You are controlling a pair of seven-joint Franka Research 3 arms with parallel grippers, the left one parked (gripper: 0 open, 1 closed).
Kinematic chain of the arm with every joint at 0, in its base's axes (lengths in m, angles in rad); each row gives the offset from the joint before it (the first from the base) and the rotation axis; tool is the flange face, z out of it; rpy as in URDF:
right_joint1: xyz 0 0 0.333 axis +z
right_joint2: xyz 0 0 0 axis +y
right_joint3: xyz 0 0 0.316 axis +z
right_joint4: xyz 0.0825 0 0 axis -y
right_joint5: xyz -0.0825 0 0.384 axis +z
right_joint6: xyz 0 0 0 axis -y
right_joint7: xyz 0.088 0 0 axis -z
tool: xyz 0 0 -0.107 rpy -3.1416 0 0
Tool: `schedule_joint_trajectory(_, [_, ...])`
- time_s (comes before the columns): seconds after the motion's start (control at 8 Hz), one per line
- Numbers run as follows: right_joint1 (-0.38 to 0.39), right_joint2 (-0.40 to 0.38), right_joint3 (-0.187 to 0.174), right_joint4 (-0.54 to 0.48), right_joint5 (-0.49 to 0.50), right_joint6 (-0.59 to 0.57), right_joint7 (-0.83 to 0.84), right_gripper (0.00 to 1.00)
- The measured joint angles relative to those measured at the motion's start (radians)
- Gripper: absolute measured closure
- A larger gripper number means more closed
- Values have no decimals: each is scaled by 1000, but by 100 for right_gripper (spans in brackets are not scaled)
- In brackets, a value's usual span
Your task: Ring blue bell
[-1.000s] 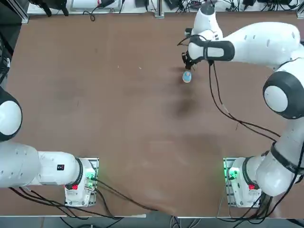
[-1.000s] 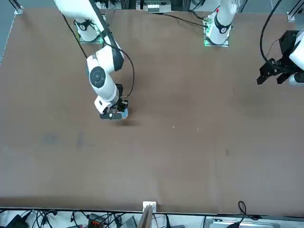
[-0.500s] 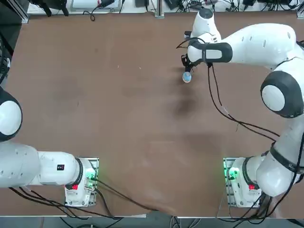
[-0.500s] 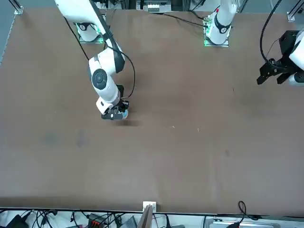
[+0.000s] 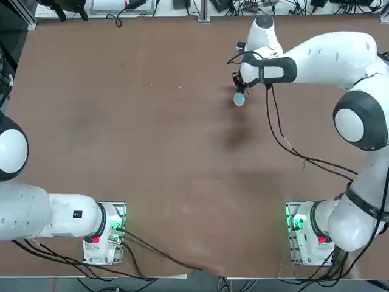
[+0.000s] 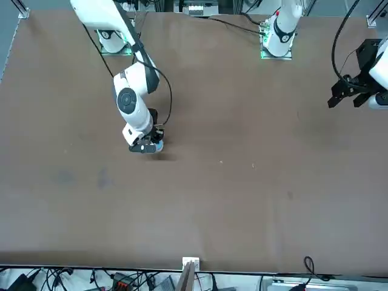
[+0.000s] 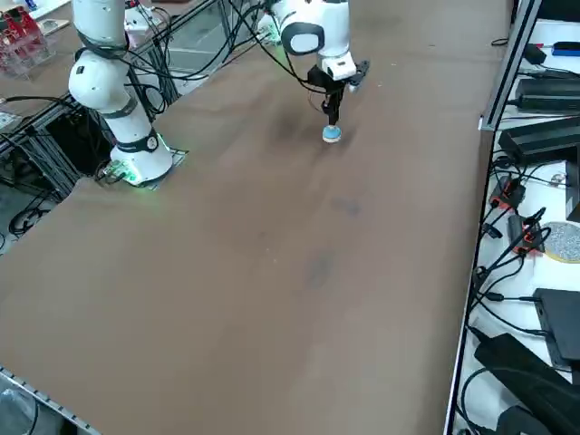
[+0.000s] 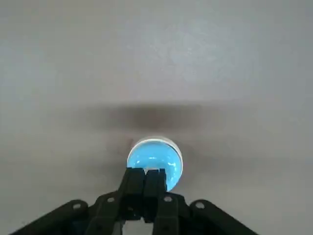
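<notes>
Right tool [image 8: 145, 178] fingers together, directly over blue bell [image 8: 154, 156]; table [image 5: 152, 134] around bare.

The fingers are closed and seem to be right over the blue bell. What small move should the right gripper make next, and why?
Probably a short press straight down. In the wrist view the right gripper, fingers shut together, sits over the blue bell, covering its top; the side view shows the fingertips just above the dome. Whether they already touch the button cannot be told.
</notes>
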Motion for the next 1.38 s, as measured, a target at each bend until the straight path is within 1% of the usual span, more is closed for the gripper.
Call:
schedule_joint_trajectory(1.12, [0, 5, -1, -12, 0, 7, 0, 99])
schedule_joint_trajectory(1.38, [1, 16, -1, -17, 0, 19, 2, 99])
